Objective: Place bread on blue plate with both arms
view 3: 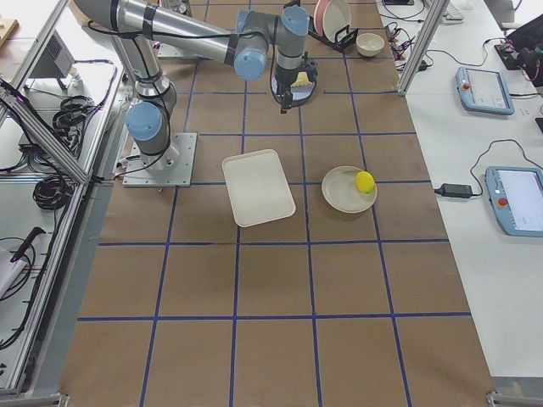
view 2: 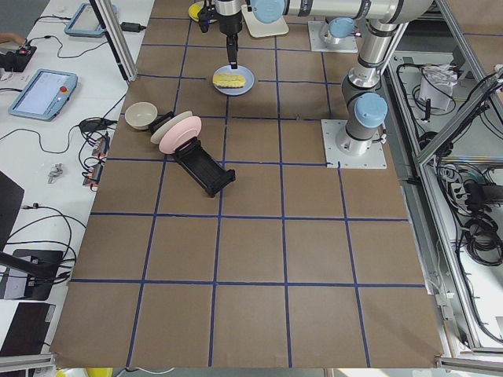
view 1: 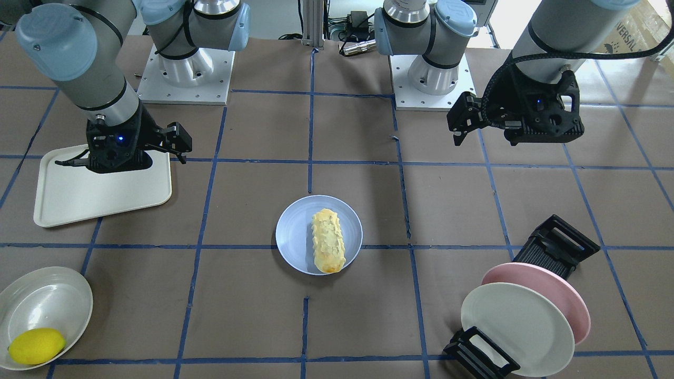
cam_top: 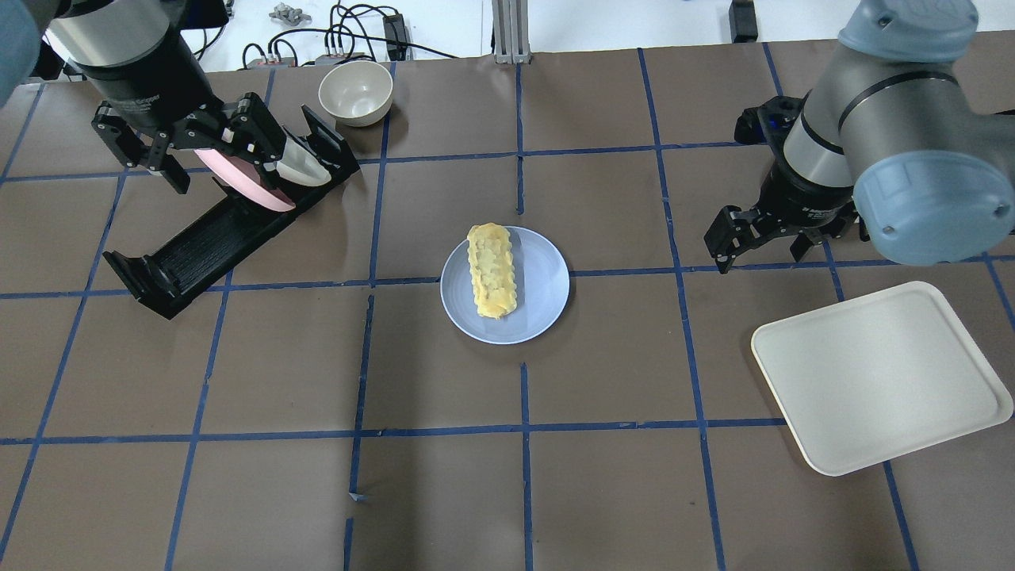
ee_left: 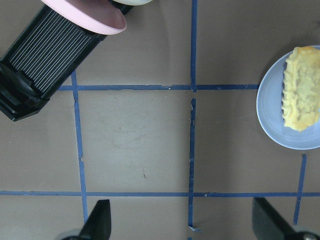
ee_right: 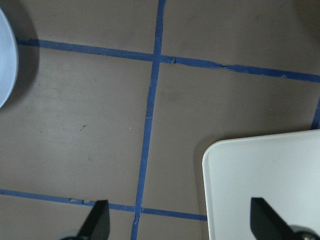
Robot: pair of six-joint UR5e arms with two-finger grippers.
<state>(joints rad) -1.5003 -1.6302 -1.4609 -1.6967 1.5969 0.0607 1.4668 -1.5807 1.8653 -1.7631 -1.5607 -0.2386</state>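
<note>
The bread lies lengthwise on the blue plate at the table's middle; both also show in the overhead view, bread and plate. My left gripper is open and empty, raised over bare table, well to the left of the plate. In the left wrist view the plate with the bread sits at the right edge. My right gripper is open and empty, raised to the right of the plate, beside the tray. The right wrist view shows only the plate's rim.
A cream tray lies at the right. A black dish rack at the left holds a pink plate and a cream-white plate. A beige bowl stands at the back. A lemon sits in a white dish.
</note>
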